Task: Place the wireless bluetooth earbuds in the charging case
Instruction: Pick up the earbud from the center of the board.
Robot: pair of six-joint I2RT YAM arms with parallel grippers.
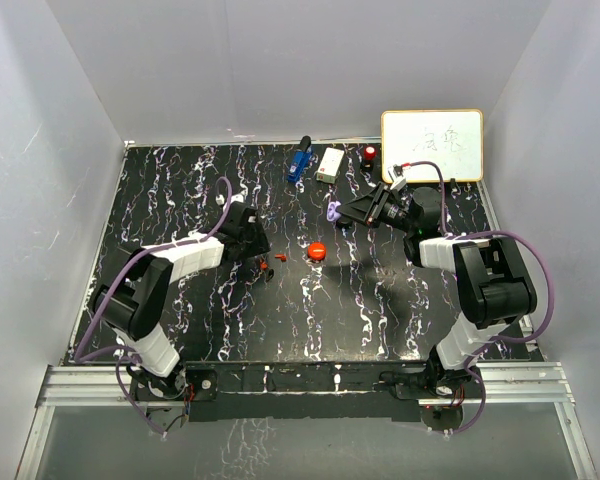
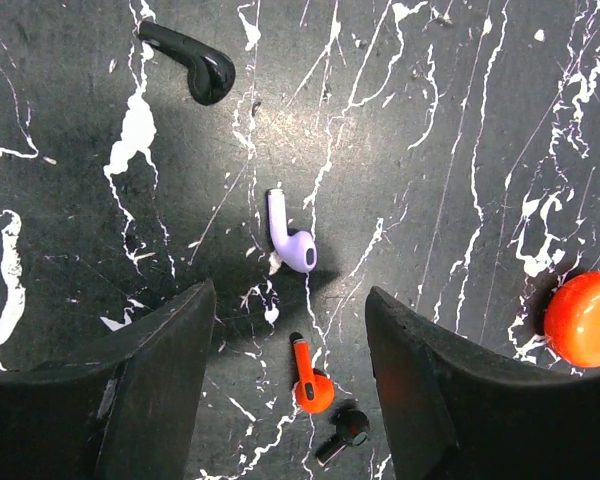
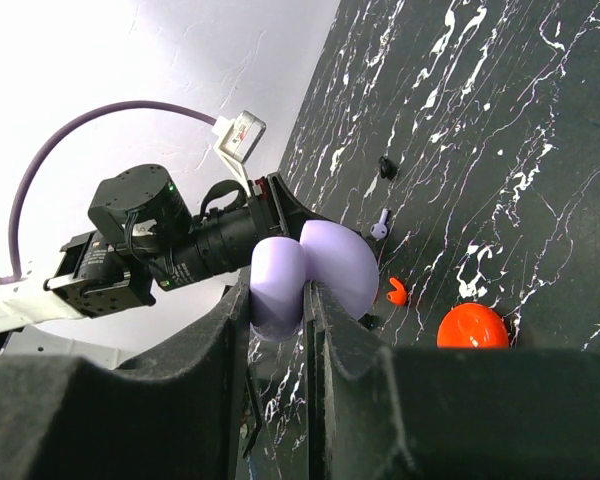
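Several earbuds lie on the black marbled table. Between the fingers of my open left gripper (image 2: 290,297) (image 1: 263,262) lie a red earbud (image 2: 311,381) (image 1: 280,257) (image 3: 397,291) and a small dark earbud (image 2: 345,431), neither touched. Just beyond the fingertips lies a lilac earbud (image 2: 294,240) (image 3: 379,228), and farther off a black earbud (image 2: 193,63). My right gripper (image 3: 278,300) (image 1: 348,212) hovers above the table, shut on one half of an open lilac charging case (image 3: 335,260) (image 1: 334,212).
A round red puck (image 1: 317,251) (image 2: 585,320) (image 3: 472,326) sits right of the earbuds. At the back stand a blue object (image 1: 299,160), a white box (image 1: 330,165), a small red-and-black item (image 1: 369,154) and a whiteboard (image 1: 432,145). White walls enclose the table.
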